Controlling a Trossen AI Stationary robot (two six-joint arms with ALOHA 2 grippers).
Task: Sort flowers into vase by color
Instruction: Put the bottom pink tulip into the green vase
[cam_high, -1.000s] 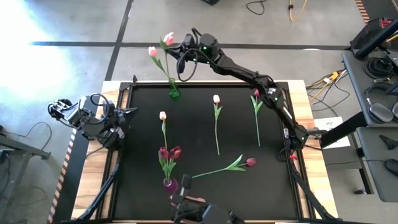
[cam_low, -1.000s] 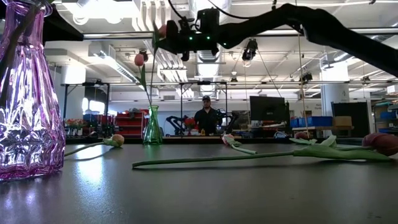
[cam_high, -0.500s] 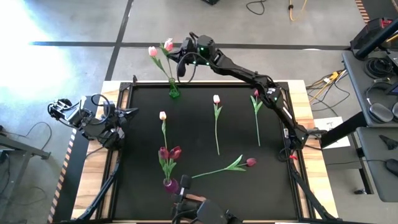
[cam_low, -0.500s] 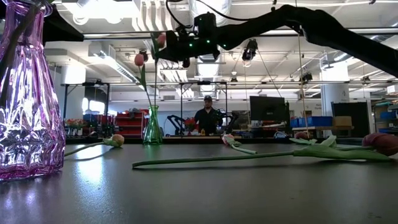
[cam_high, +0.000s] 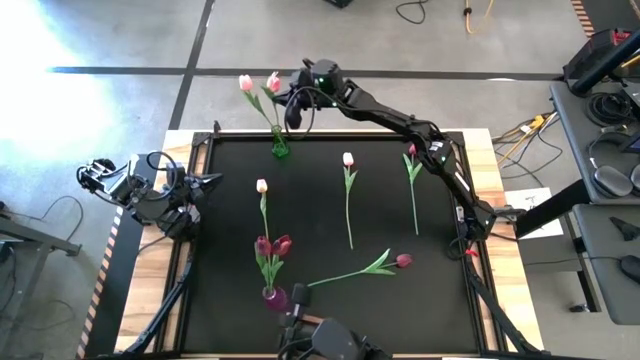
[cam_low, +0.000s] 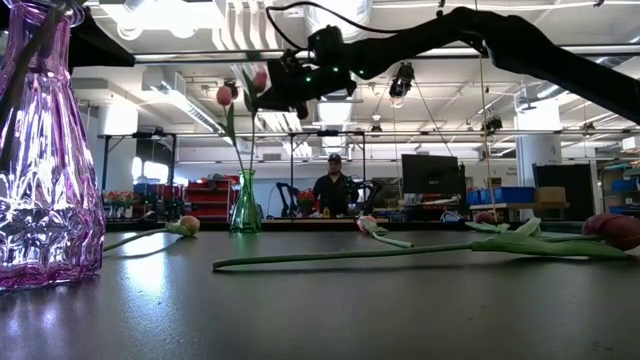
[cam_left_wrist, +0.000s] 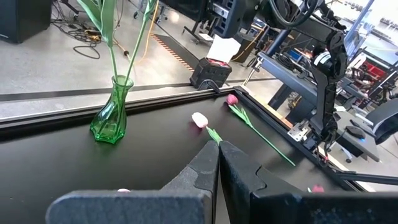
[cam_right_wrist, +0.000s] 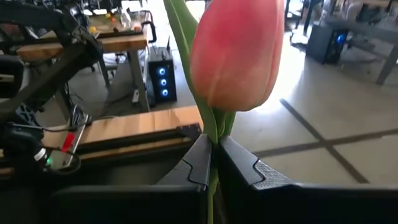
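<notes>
Midway through sorting, at the placing step for a pale tulip: right gripper (cam_high: 283, 92) up at the top centre of the high view, just above the green vase (cam_high: 279, 147), jaws pinched shut on the stem of a pink-white tulip (cam_right_wrist: 235, 53), whose head fills the upper middle of the right wrist view just beyond the fingertips (cam_right_wrist: 200, 163). One pale tulip (cam_high: 244, 83) standing in that green vase already, head leaning toward the upper left. Two dark magenta tulips (cam_high: 272, 246) upright in the purple vase (cam_high: 273, 296) near the lower centre of the frame. On the black mat (cam_high: 230, 300), loose and flat: a pale tulip (cam_high: 261, 187) left of centre, another pale one (cam_high: 347, 160) at centre, a magenta tulip (cam_high: 411, 151) toward the right, and a last magenta one (cam_high: 403, 260) lying slantwise at lower right. Left gripper (cam_left_wrist: 217, 149) parked at the middle left edge of the mat, fingers closed on nothing. Next move, as a judgement: stem tip probably already in or near the vase neck, though hard to confirm from above; lowering straight, then releasing only once the stem is well seated, so the flower does not tip out or knock its neighbour. No brand, label or legible writing anywhere in view; a white paper sheet (cam_high: 527, 210) by the table's right edge too small to read
</notes>
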